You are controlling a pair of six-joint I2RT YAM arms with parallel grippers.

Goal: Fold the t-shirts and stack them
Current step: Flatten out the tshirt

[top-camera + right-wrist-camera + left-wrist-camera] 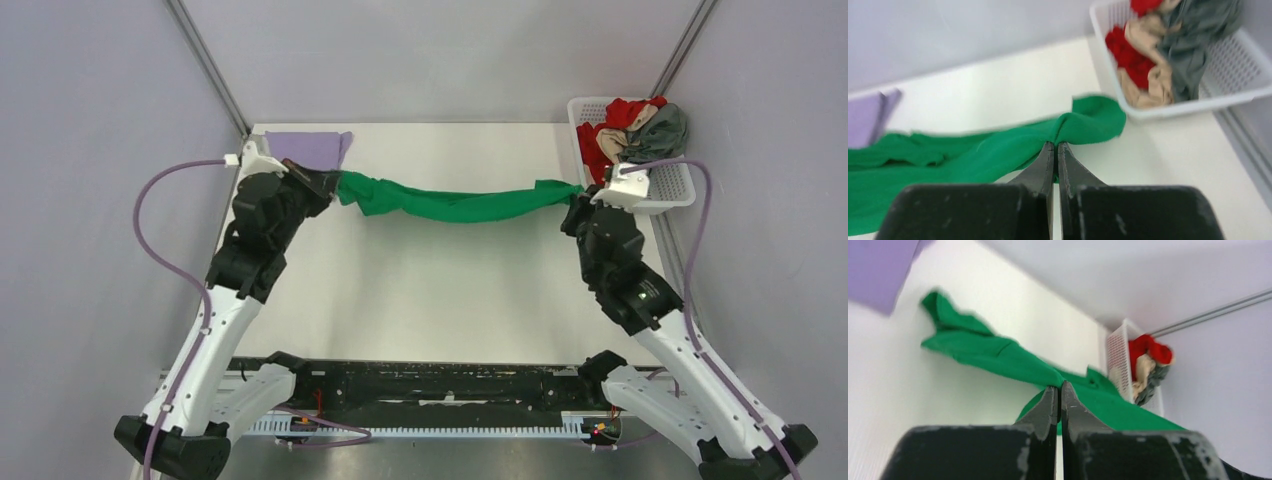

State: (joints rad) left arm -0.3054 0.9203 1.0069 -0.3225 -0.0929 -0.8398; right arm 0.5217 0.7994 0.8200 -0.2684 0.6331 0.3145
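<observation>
Green tee (pixel 455 203) strung between my jaws, long axis left-right; both pairs pinched tight on its ends, neither arm nearer.

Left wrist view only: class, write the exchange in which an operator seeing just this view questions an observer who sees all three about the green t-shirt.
Operator: My left pincer is shut on the green t-shirt. Is its other end held?
Observer: Yes, the right pincer is shut on it, beside the basket.
Operator: And the purple patch?
Observer: A lavender t-shirt lying flat at the table's far left corner.
</observation>
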